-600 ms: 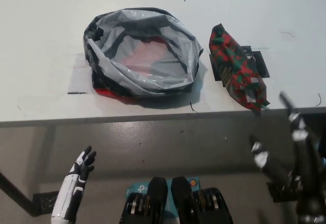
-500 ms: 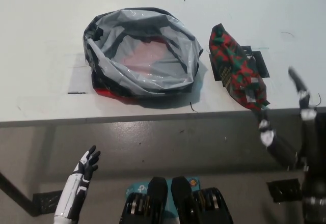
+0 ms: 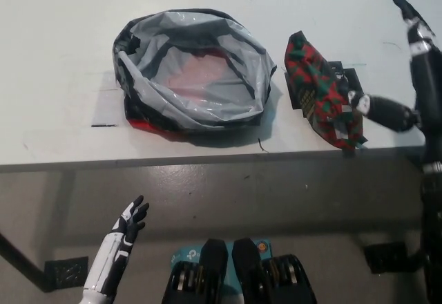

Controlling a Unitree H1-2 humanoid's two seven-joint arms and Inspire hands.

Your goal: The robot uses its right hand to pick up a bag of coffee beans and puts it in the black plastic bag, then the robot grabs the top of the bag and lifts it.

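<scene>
1. White table [image 3: 62, 55] fills the upper part of the head view, with its front edge running across the middle and grey floor [image 3: 207, 193] below it.
2. On the table sits a grey and black plastic bag [image 3: 192, 76], its mouth rolled open and wide, with something red showing under its front edge.
3. Just to the right of the plastic bag, apart from it, lies the coffee bag [image 3: 323, 91], patterned in red and green. Its long axis runs from the far side of the table toward the near edge, slanting to the right, and its near end reaches the table's front edge.
4. The black right hand [image 3: 407, 76] is up at table level on the right, fingers spread apart and holding nothing. One finger points away up the picture; another reaches left toward the coffee bag's near right end and looks very close to it, though I cannot tell if it touches.
5. The coffee bag lies to the left of the right hand, which is far nearer to it than the other hand.
6. The white left hand [image 3: 128, 224] rests low at the lower left, below the table edge, fingers loosely apart and empty.
7. The pickup does not look begun; the hand would likely need to close across the coffee bag's narrow width.
</scene>
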